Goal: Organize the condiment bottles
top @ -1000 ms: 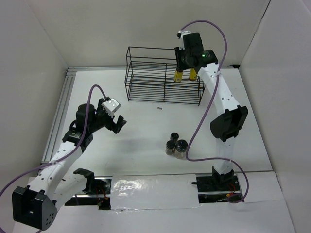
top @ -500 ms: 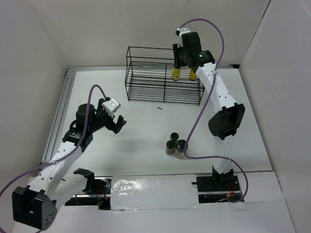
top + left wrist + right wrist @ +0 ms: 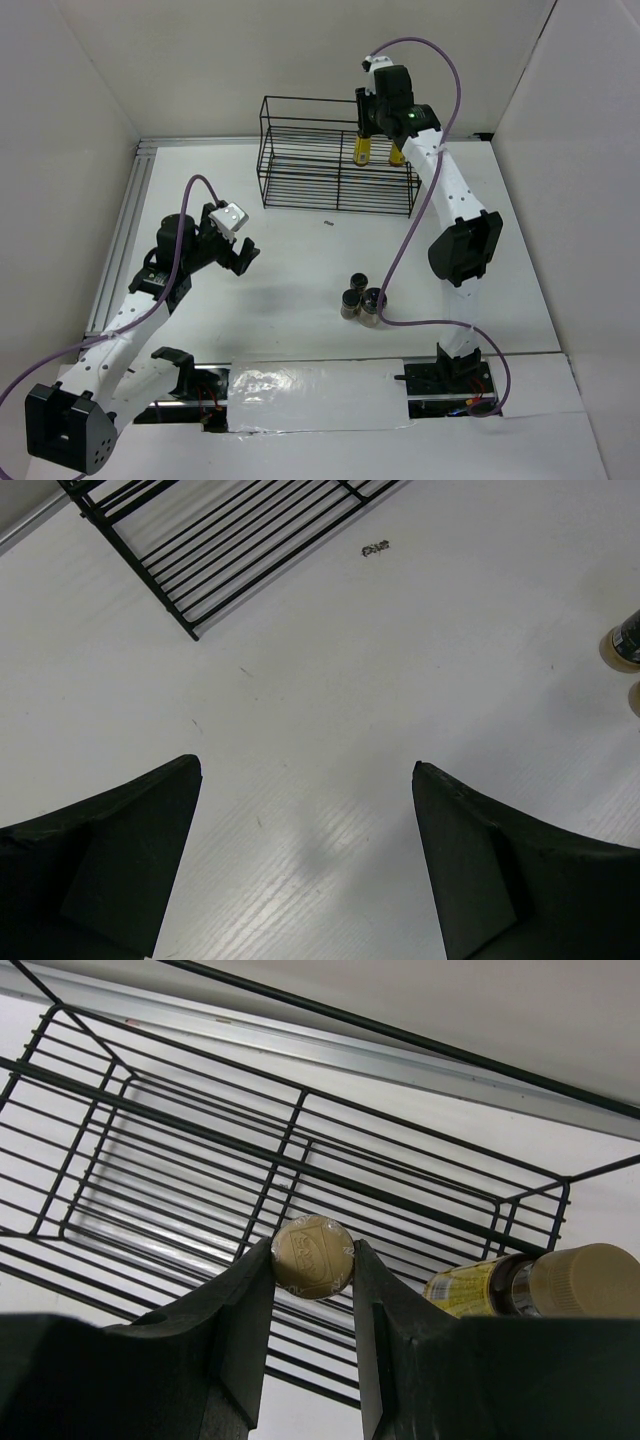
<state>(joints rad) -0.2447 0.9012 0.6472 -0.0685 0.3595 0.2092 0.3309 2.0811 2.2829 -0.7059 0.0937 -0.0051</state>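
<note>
My right gripper (image 3: 312, 1260) is shut on the tan cap (image 3: 312, 1256) of a slim yellow-filled bottle (image 3: 363, 150) and holds it upright in the right part of the black wire rack (image 3: 300, 165). The second slim yellow bottle (image 3: 540, 1282) stands just to its right in the rack; it also shows in the top view (image 3: 397, 153). Three dark-lidded jars (image 3: 361, 298) stand clustered on the table in front of the rack. My left gripper (image 3: 305, 770) is open and empty above bare table, well left of the jars; it also shows in the top view (image 3: 240, 255).
The rack's near corner (image 3: 190, 630) lies ahead of my left gripper. A small dark speck (image 3: 375, 548) lies on the table by the rack. Two jars show in part at the right edge of the left wrist view. White walls enclose the table.
My right gripper has shifted slightly to the left over the rack with the yellow bottle in it. The left arm has not moved.
</note>
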